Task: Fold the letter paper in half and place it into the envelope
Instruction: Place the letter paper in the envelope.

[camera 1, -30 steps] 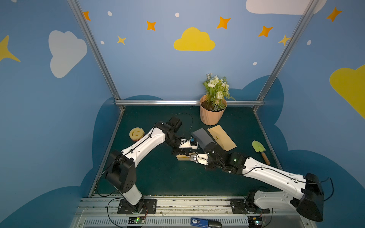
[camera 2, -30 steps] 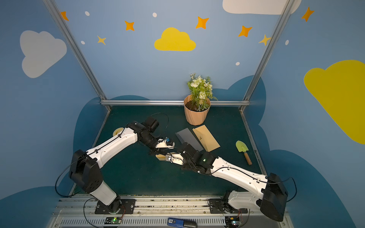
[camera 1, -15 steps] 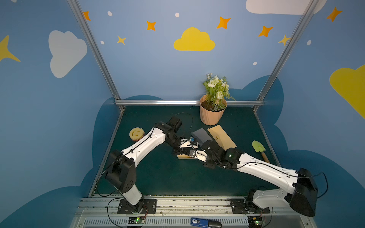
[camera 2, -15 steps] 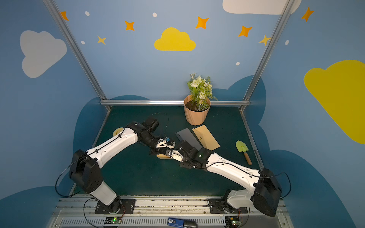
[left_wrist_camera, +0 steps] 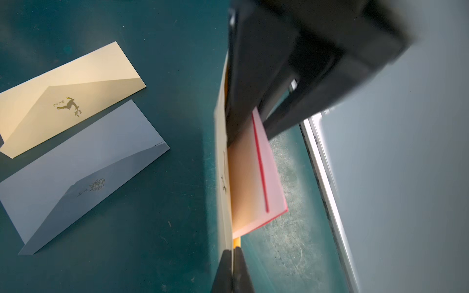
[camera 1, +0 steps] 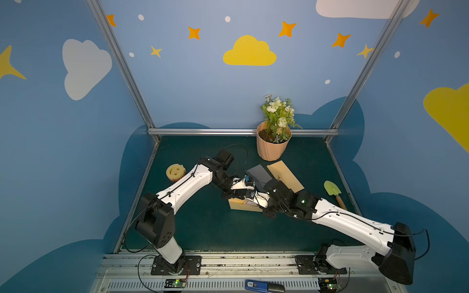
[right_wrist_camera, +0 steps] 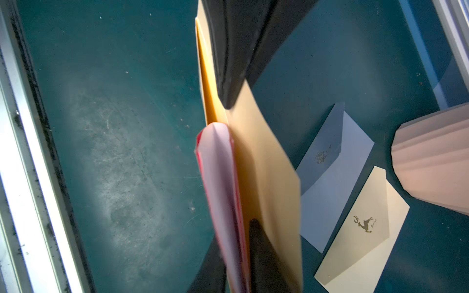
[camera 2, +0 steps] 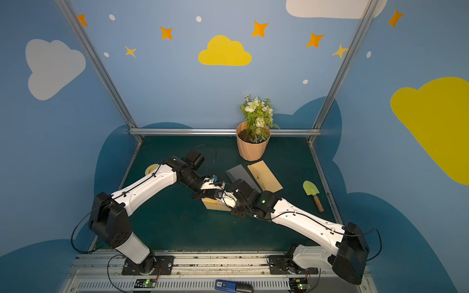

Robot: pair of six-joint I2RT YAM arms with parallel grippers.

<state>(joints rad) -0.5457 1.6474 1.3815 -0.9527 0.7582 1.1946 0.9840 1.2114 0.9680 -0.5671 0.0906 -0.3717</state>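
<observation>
Two robot arms meet in the middle of the green desk (camera 1: pixel 203 228). The left end effector (left_wrist_camera: pixel 232 251) is clenched on the edge of the yellow envelope (left_wrist_camera: pixel 222 152) and holds it so that its mouth is open a little. In both top views the yellow envelope (camera 1: pixel 238 205) (camera 2: pixel 213 204) is between the tips of the two arms. The pictures do not show whether it touches the desk.

The pink paper (left_wrist_camera: pixel 253 177) is folded. Part of it is inside the yellow envelope and part of it sticks out. In the right wrist view the fold looks round and puffy (right_wrist_camera: pixel 223 190).

The right end effector (right_wrist_camera: pixel 234 253) has one dark finger on each side of the pink paper. The picture is too blurry there to tell if it is squeezing the paper or has let go.

A grey envelope (camera 1: pixel 257 173) and a cream envelope (camera 1: pixel 285 176) lie flat, side by side, just behind the arms. The cream one has a small gold deer on it. A flower pot (camera 1: pixel 272 147) stands near them at the back of the desk. A little green shovel (camera 1: pixel 332 189) lies on the right side. A yellow smiley sponge (camera 1: pixel 175 172) sits on the left side, beside the left arm.
</observation>
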